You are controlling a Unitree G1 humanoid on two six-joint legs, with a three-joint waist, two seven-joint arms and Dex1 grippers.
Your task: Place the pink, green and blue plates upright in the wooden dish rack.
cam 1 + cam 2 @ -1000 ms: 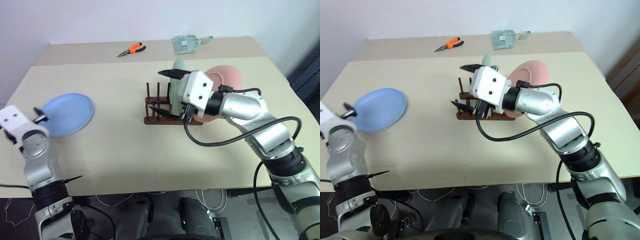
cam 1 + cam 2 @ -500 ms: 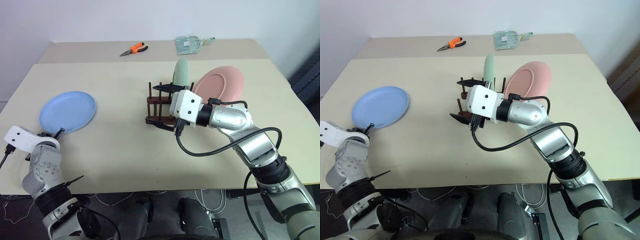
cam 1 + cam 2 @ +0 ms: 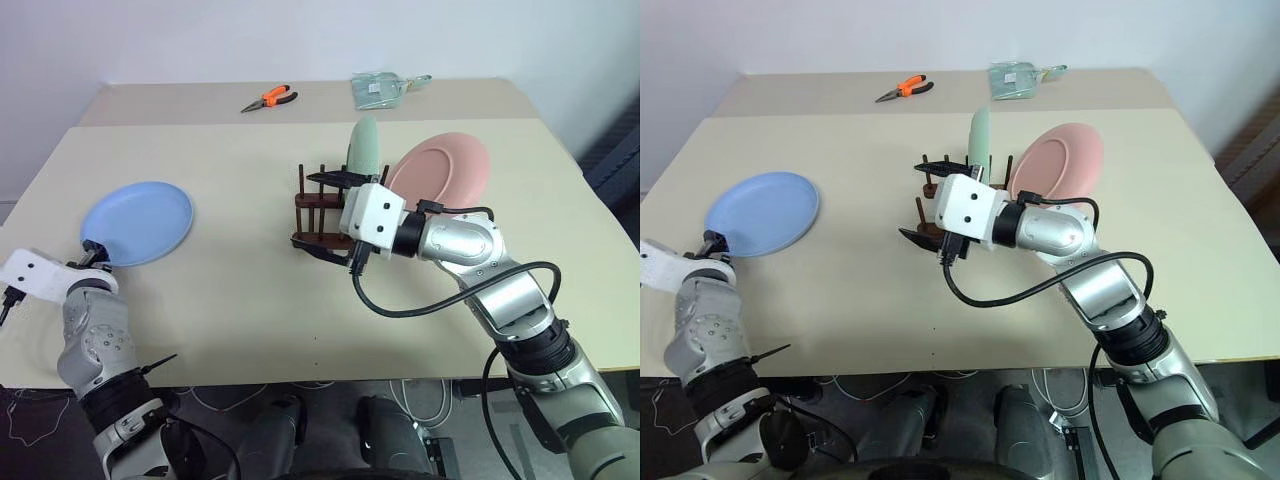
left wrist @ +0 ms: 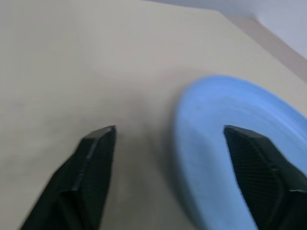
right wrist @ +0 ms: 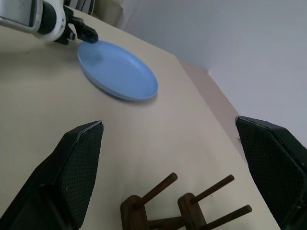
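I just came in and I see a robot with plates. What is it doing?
It is putting plates into a wooden dish rack. The green plate and pink plate already stand in it. The blue plate lies flat on the table, and the open left gripper is at its edge. The open right gripper hangs by the rack.

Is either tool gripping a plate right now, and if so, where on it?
Nothing is held. The left tool is open at the near rim of the blue plate, which lies flat on the table. The right tool is open and empty by the wooden dish rack.
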